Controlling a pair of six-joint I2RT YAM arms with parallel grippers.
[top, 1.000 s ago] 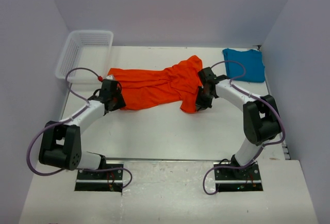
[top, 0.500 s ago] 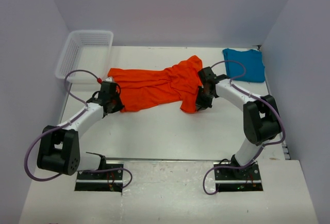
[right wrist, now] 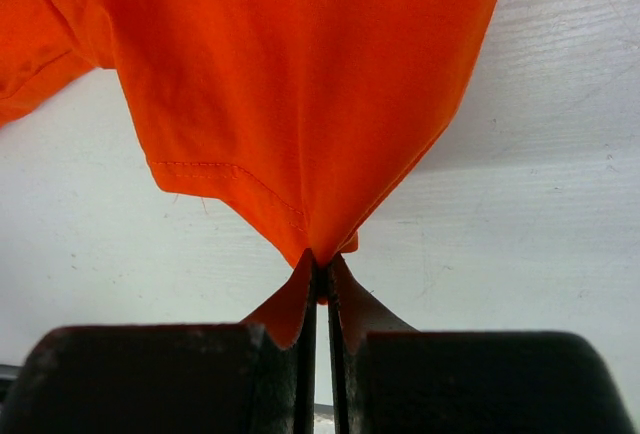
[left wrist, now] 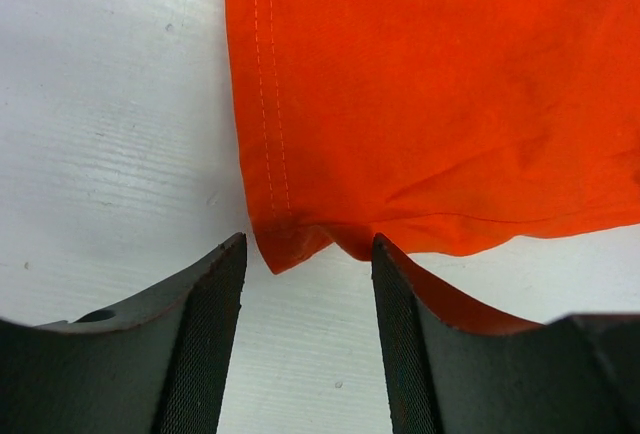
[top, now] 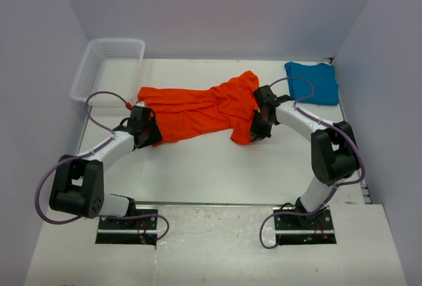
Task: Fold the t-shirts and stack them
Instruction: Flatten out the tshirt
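L arm elbow back in vs 0.5 s ago | L gripper low on table, jaws spread, hem corner of orange-red shirt between, unpinched | R gripper pinching shirt's right edge, cloth tented | teal shirt flat, far right | mesh basket far left

Bright even light, soft shadows, sharp
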